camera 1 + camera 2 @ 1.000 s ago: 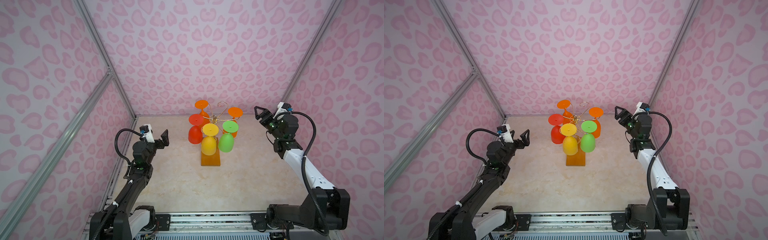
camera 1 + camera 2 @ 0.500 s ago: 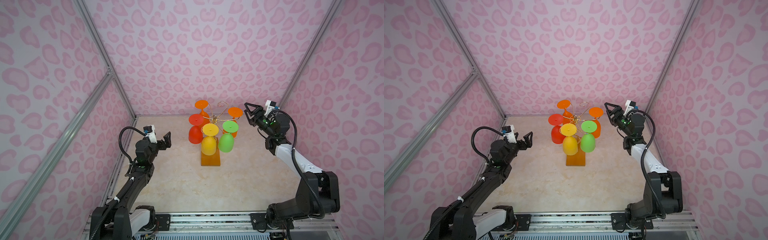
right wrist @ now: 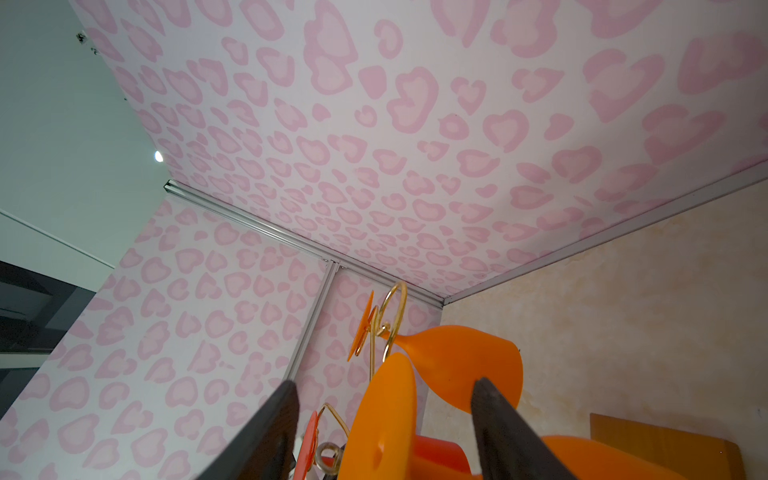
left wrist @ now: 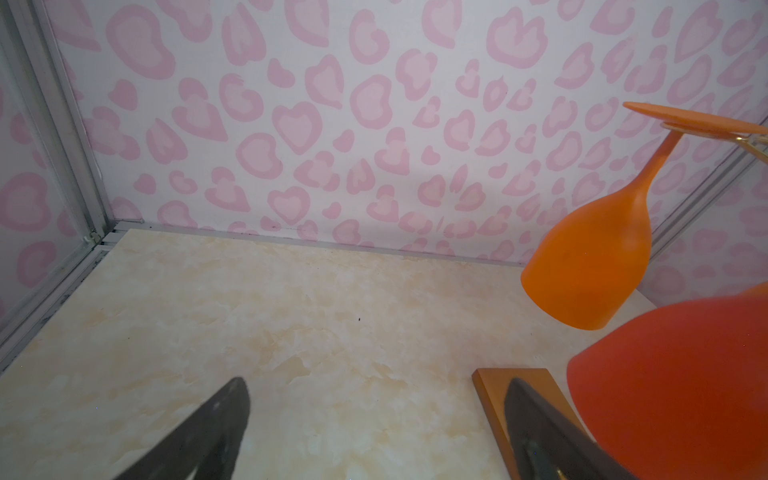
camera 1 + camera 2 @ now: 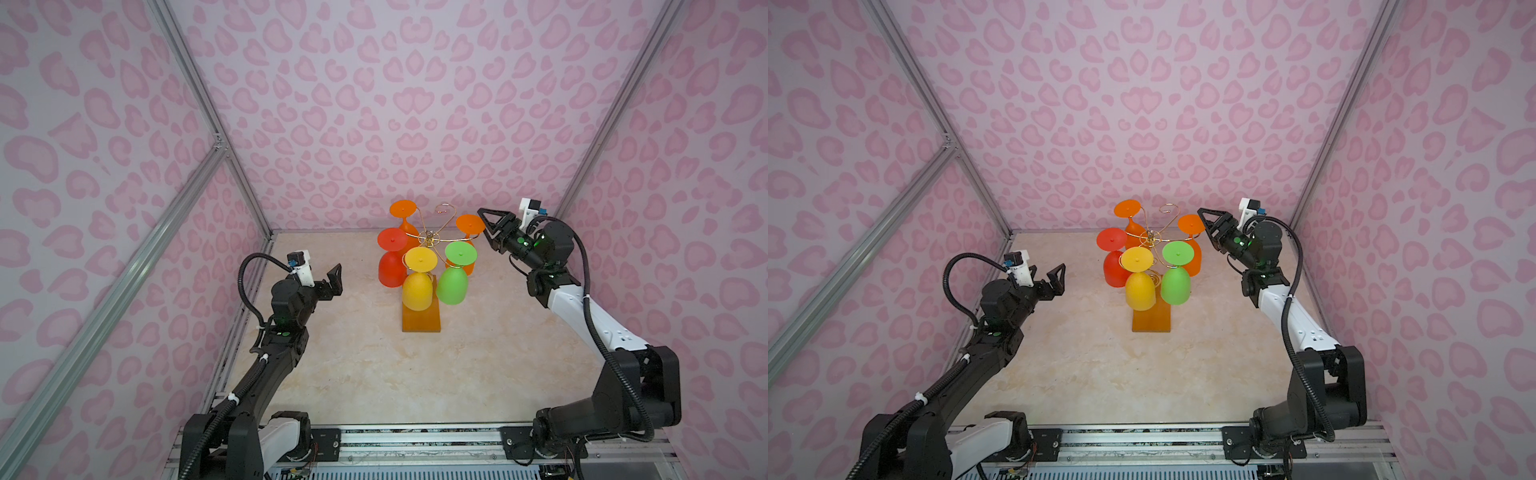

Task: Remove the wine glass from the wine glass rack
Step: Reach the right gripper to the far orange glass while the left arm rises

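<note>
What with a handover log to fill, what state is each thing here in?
wine glass rack: upright, five glasses hung, one curl bare
red glass: hanging upside down
yellow glass: hanging upside down
green glass: hanging upside down
back orange glass: hanging upside down
right orange glass: hanging upside down
left hand: open, empty
right hand: open, straddling the right orange glass's foot

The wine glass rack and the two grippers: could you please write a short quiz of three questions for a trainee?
1. How many glasses hang on the wine glass rack?
2. True or false: the left gripper holds a glass.
3. The right gripper is closest to: A the yellow glass, B an orange glass, C the red glass?
Key: 1 five; 2 false, it is open and empty; 3 B.
</note>
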{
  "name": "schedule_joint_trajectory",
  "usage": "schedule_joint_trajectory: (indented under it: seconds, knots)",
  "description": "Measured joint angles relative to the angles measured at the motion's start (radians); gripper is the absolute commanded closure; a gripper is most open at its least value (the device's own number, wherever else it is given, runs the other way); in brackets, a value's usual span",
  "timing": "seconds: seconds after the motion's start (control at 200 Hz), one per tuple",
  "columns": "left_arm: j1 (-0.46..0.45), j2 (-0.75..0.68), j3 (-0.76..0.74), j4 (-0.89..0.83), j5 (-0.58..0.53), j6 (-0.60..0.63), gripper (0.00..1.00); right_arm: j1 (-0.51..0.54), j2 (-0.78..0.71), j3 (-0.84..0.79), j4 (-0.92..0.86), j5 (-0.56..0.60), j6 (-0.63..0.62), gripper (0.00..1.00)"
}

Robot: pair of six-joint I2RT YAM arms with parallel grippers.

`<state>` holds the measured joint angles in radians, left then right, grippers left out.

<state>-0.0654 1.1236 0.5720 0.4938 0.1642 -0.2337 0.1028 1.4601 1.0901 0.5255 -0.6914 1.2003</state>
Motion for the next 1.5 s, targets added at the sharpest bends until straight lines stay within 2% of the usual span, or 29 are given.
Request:
schedule_joint_trajectory:
  seconds: [0.195, 0.525, 0.655, 0.79, 1.375, 1.505]
  knots:
    - [-0.001, 0.0, 0.0, -0.002, 0.0, 0.003, 0.03, 0.0, -0.013, 0.005, -0.044, 0.0, -0.018, 0.52]
    - [-0.001, 0.0, 0.0, -0.003, -0.007, 0.003, 0.03, 0.002, -0.021, 0.021, -0.135, -0.006, -0.059, 0.59]
    - [-0.001, 0.0, 0.0, -0.007, -0.008, 0.007, 0.03, 0.002, -0.021, 0.026, -0.149, -0.009, -0.067, 0.71]
    - [-0.002, 0.0, 0.0, -0.009, -0.012, 0.007, 0.03, 0.002, -0.021, 0.029, -0.159, -0.009, -0.067, 0.73]
    - [-0.002, 0.011, 0.0, -0.023, -0.015, 0.008, 0.03, 0.002, -0.029, 0.039, -0.139, -0.036, -0.024, 0.99]
    - [-0.002, 0.013, 0.0, -0.027, -0.016, 0.008, 0.03, -0.001, -0.031, 0.046, -0.139, -0.047, -0.002, 1.0]
